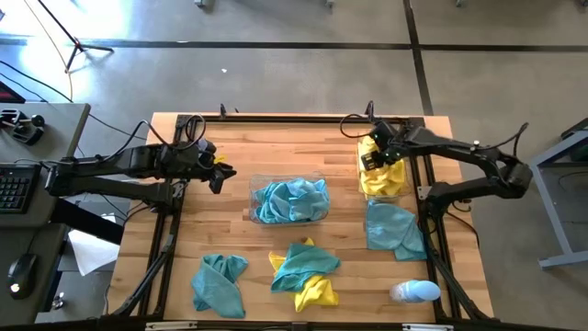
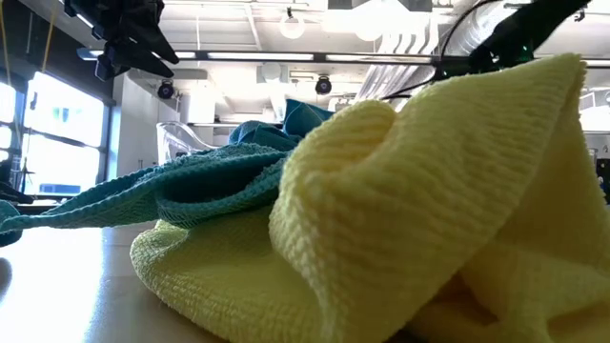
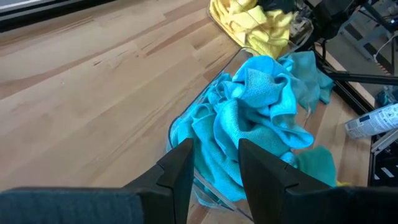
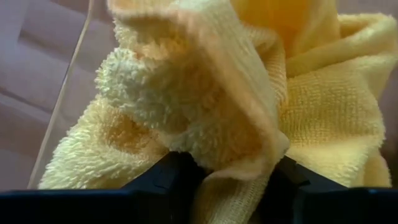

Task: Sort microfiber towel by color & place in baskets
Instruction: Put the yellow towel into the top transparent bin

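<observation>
Two clear baskets stand mid-table. One basket (image 1: 252,197) holds teal towels (image 1: 290,199); the other basket (image 1: 405,181), at the far right, holds yellow towels (image 1: 378,178). My left gripper (image 1: 220,175) hovers open to the left of the teal basket (image 3: 186,118), with nothing between its fingers. My right gripper (image 1: 372,158) points down into the yellow towels (image 4: 186,93), open. Loose towels lie near the front: a teal towel (image 1: 219,280), a teal-on-yellow pile (image 1: 303,271) and a teal towel (image 1: 395,228). My right gripper comes from above, pointing steeply down, into the yellow towels in the far-right basket. A thick fold (image 4: 239,158) of yellow cloth bulges up between the two spread fingers (image 4: 165,180) and touches both. The towels rest in the basket.
A small pale bottle (image 1: 413,291) lies at the near right corner. Dark rails (image 1: 165,230) run along both table sides. Bare wood shows between my left gripper and the near-left teal towel. In the low view a yellow towel (image 2: 429,191) fills the foreground.
</observation>
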